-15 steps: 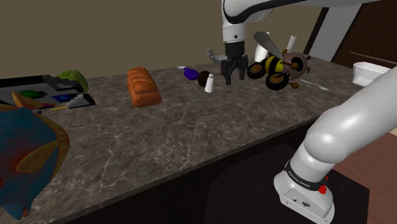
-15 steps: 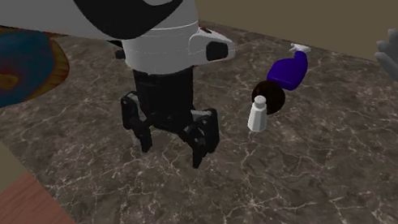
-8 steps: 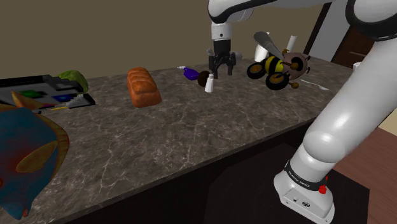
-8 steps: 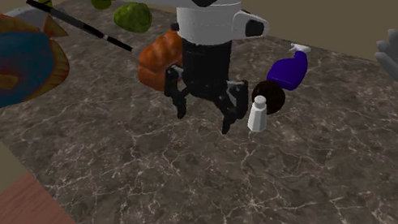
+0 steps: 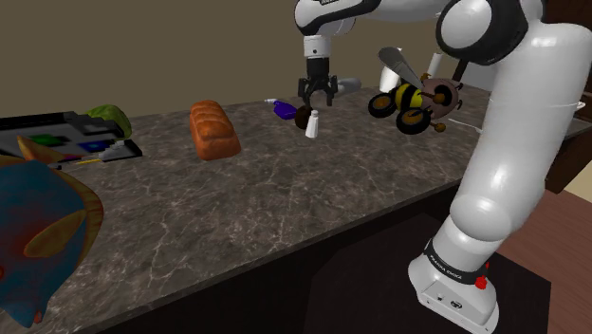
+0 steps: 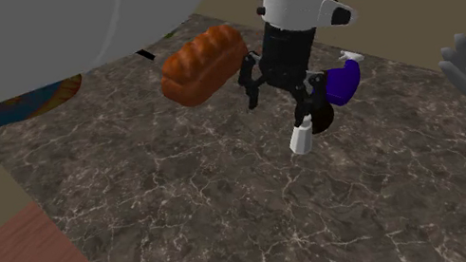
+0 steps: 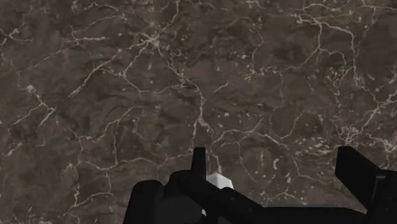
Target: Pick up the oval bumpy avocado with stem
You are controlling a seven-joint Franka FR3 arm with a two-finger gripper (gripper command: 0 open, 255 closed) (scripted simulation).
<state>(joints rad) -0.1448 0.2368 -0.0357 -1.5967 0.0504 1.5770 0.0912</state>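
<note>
Approach under way, by the look of it, and nothing lifted yet: your black gripper (image 5: 316,101) hangs just above the white shaker (image 5: 311,124) on the dark marbled counter (image 5: 285,204), its two fingers spread apart and clasping nothing. The avocado (image 6: 326,122), drawn here as a dark brown rounded lump, lies right against the shaker on the side away from the stand (image 5: 453,285). Its stem is too small to make out, and in the second exterior view one finger crosses in front of it.

Your next move likely calls for a short shift past the shaker so the parted fingers straddle the avocado alone, then a descent and a squeeze. The shaker stands so near that a finger could tip it, and a purple spray bottle (image 6: 342,82) lies just beyond the avocado, farther again from the shaker.

From the stand, well to the near side of the shaker, your white arm rises, bends over high and stretches long across the counter, the wrist turning the hand down at the stone. In the wrist view a white corner, probably the shaker's top, sits between the fingers. A toy bee (image 5: 413,100) stands well apart from the shaker, toward the shoulder view's right
</note>
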